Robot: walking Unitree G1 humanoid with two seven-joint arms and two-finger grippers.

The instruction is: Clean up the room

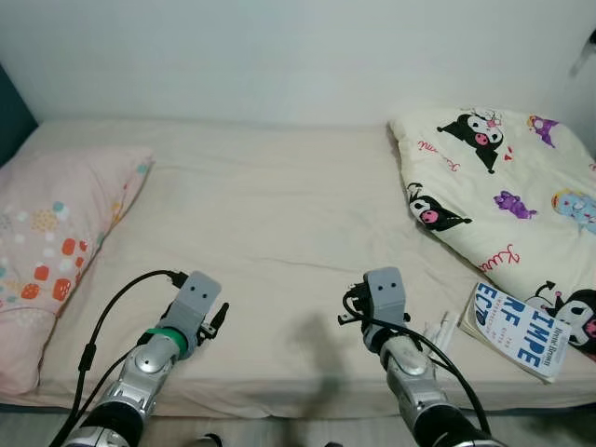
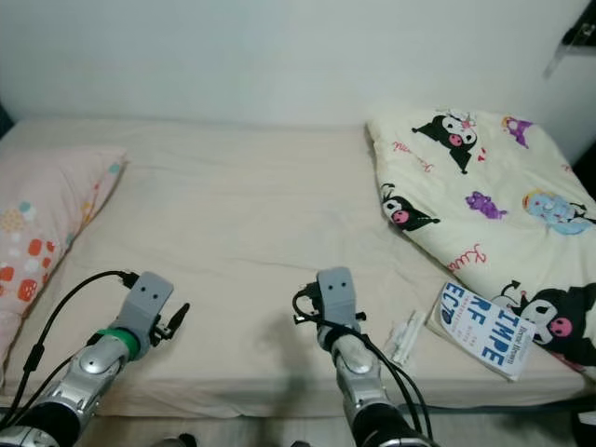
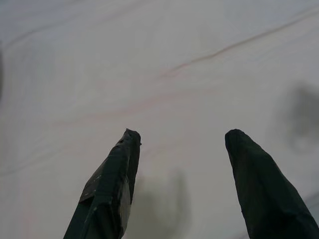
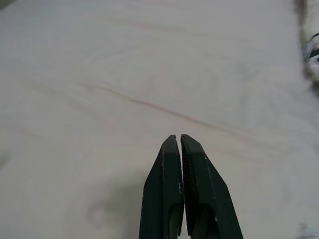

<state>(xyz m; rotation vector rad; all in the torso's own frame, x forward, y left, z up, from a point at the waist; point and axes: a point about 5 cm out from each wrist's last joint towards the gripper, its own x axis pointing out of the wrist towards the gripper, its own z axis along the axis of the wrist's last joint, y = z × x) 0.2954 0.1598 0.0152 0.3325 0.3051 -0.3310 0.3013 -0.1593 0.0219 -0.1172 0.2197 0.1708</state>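
- Two grippers hang low over the near edge of the wide bed with the cream fitted sheet (image 1: 270, 233); neither holds anything
- Left gripper (image 3: 182, 144): the black fingers stand well apart over bare sheet, nothing between them
- Right gripper (image 4: 178, 142): the fingers are pressed together tip to tip, empty, above a faint crease in the sheet
- Clutter on the bed: a white-and-blue paperback book with large blue lettering (image 1: 515, 331) lies flat at the near right corner, its far edge just beside or under the cream quilt printed with black-and-purple cartoon figures (image 1: 503, 177), which sits bunched at the right side
- Small whitish object (image 2: 406, 337), too small to identify, lies between the right arm and the book
- Pale pink pillow with orange and teal spots (image 1: 51, 242) rests at the left side
- Judgement: the tidy-up looks barely begun; the step in hand is an approach to the first item
- Next move, as judged: the right gripper must part its fingers and swing rightward to the book, taking it by an exposed edge, since it lies flat on soft bedding
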